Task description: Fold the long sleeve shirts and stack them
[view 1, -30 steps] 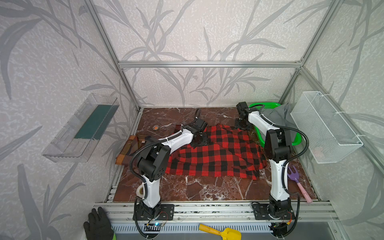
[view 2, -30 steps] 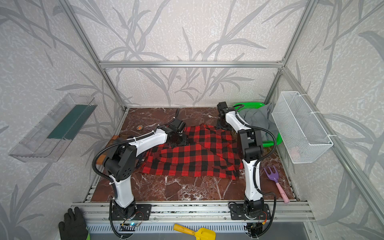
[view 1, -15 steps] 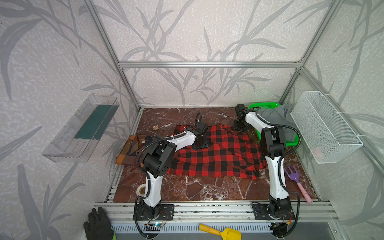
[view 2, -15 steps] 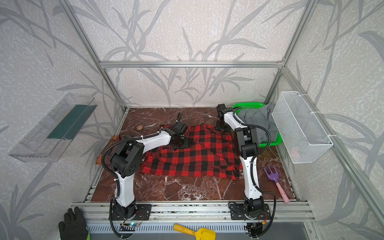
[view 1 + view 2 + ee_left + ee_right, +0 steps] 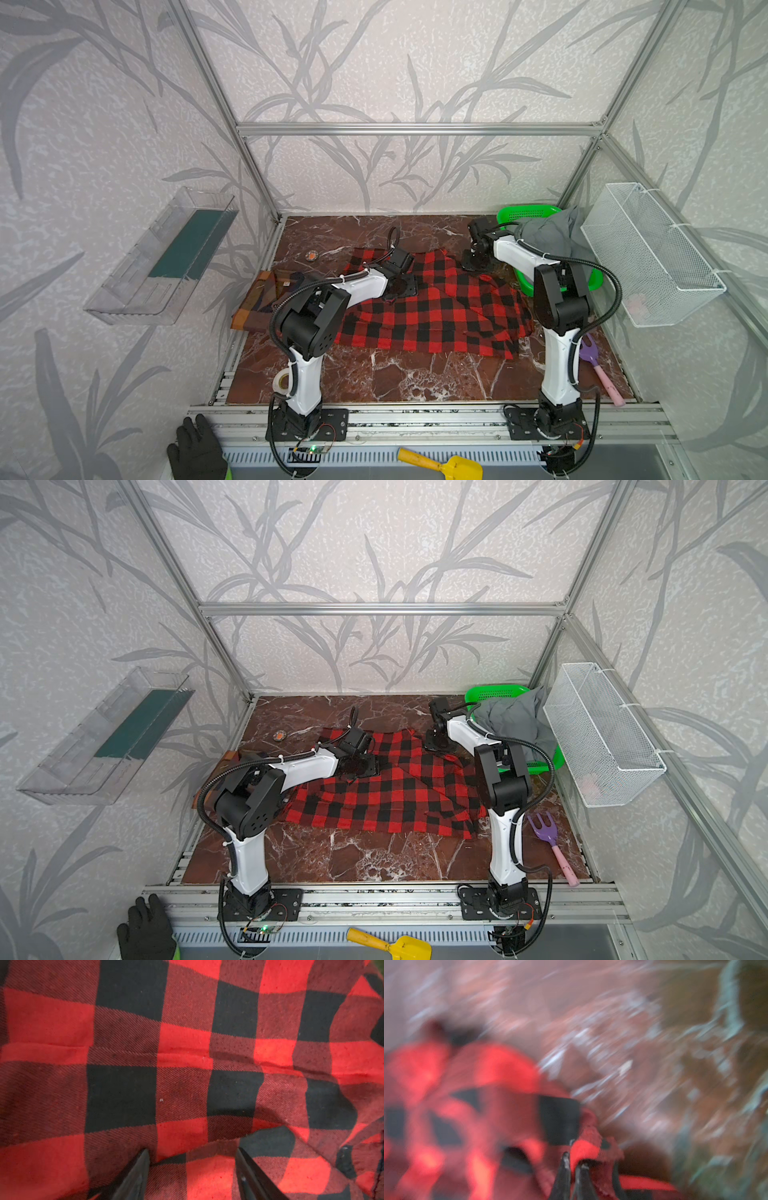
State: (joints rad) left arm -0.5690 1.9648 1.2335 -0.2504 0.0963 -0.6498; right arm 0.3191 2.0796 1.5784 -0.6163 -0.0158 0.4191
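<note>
The red-and-black checked long sleeve shirt [image 5: 436, 316] [image 5: 386, 800] lies spread over the middle of the marble table. A brown, orange and navy plaid shirt [image 5: 259, 299] lies folded at the table's left edge, partly behind my left arm. My left gripper [image 5: 400, 286] [image 5: 192, 1152] rests on the checked shirt's far left part. It is open, its fingers [image 5: 137, 1174] pressed onto the cloth [image 5: 187, 1064] with a flat fold between them. My right gripper [image 5: 473, 264] [image 5: 574, 1159] is at the shirt's far right corner, shut on a pinch of its edge [image 5: 584, 1150].
A green basket [image 5: 528, 214] holding grey cloth [image 5: 548, 237] stands to the right of the right gripper. A white wire basket [image 5: 648, 253] hangs on the right wall. A purple fork tool [image 5: 594, 361], a tape roll [image 5: 282, 380] and a small orange item [image 5: 311, 255] lie on the table.
My right gripper has come down from beside the green basket to the shirt's far right corner and shut on the cloth. The left gripper has settled lower onto the shirt and stays open.
</note>
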